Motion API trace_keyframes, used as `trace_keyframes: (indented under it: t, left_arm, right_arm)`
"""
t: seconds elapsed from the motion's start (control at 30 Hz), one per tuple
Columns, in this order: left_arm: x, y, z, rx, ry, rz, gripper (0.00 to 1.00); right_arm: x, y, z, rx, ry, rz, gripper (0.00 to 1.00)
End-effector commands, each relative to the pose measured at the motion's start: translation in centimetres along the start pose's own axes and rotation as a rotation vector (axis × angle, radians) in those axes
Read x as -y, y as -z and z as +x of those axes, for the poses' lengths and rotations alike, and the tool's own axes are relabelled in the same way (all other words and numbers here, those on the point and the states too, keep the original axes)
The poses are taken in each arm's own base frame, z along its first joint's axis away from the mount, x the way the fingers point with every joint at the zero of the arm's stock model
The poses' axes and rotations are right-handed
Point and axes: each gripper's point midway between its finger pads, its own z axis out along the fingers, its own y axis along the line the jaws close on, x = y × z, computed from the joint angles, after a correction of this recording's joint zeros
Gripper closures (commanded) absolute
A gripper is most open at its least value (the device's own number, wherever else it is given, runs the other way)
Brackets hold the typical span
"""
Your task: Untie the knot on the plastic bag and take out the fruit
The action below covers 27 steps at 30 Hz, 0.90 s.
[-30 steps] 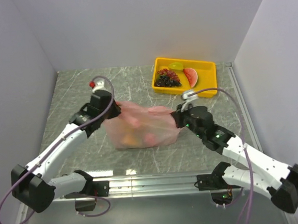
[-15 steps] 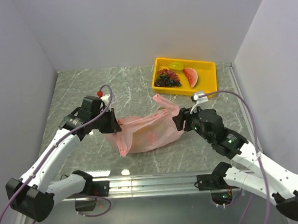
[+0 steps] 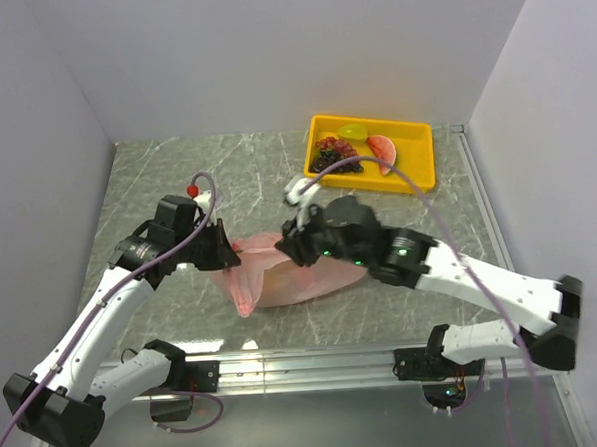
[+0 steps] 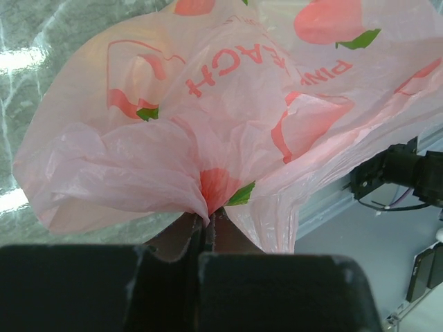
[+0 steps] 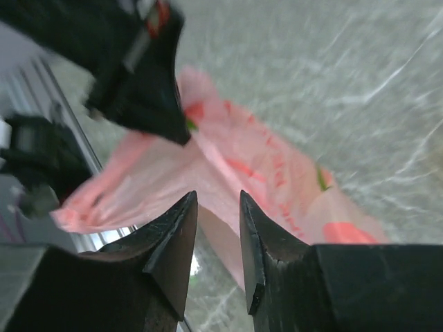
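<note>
I'm pinching the plastic bag (image 3: 303,279) mid-frame in my left gripper (image 3: 223,255); I'm wanting the right gripper (image 3: 292,246), narrowly parted and empty, on its loose edge.

top cam overhead, wrist cams close, all share plastic bag (image 3: 292,284)

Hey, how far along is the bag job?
No fruit lies on the table by the bag. The left tool pinches its plastic; the right tool hovers over it, jaws apart, empty. Whether the knot is undone I cannot tell. Emptying the bag remains.
</note>
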Motion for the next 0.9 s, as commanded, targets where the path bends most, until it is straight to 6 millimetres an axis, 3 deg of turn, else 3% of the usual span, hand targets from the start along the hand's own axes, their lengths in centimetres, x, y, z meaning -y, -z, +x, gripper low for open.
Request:
trace_keyframes:
  t: [0.0,0.13,0.37,0.67,0.77,0.8,0.87]
  left_arm:
    - [1.2,0.6,-1.6,0.068,0.016,0.039,0.99]
    - [1.3,0.5,-1.3,0.045,-0.009,0.054,0.99]
    - [0.3,1.1,-0.9,0.061,-0.034,0.006,1.0]
    - [0.5,1.3,-0.3,0.046,-0.095,0.038,0.99]
    - [0.7,2.0,-0.3,0.065,-0.147,0.052,0.99]
    - [1.1,2.3,-0.4,0.078,-0.162,0.074,0.99]
    - [1.6,2.5,0.2,0.074,-0.181,0.116,1.0]
  right_arm:
    - [-1.0,-1.8,2.2,-0.058,0.055,-0.023,0.62]
    - [1.6,-3.7,4.0,-0.079,0.087,0.123,0.48]
    - [4.1,-5.0,4.2,-0.116,0.177,0.25,0.48]
    - [5.4,-7.0,7.3,-0.189,0.206,0.307,0.49]
    - [6.1,-7.4,8.0,-0.213,0.204,0.331,0.61]
    - [6.6,-7.5,8.2,-0.215,0.186,0.344,0.82]
    - [7.0,-7.5,7.8,-0.203,0.16,0.352,1.0]
